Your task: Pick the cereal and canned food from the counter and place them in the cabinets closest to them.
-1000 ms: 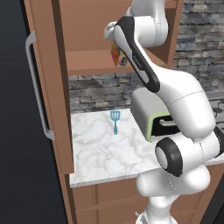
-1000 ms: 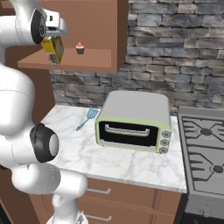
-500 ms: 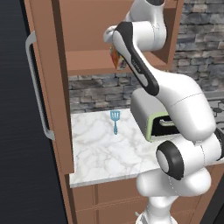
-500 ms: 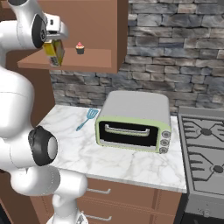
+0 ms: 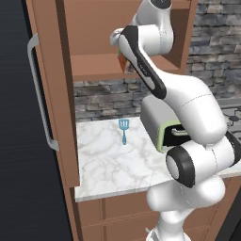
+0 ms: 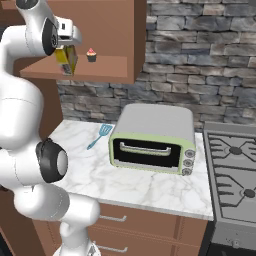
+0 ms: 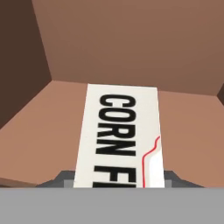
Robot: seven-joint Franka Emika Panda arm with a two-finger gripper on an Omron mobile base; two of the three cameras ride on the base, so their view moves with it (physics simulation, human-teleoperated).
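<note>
Cabinet shelf [image 6: 102, 67] is waiting under the cereal box [image 6: 66, 60] (fingers clamping it). Releasing too early, w/ box tilting, risks toppling.

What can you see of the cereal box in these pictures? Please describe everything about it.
The cereal box is a small yellow cardboard box with red and multicoloured print. In the hand view its narrow white face reads "CORN" in black letters, with a thin red line beside them. The gripper is shut on its top and holds it upright at the open wall cabinet's shelf, left of a small cupcake. Whether its bottom touches the shelf cannot be told.
</note>
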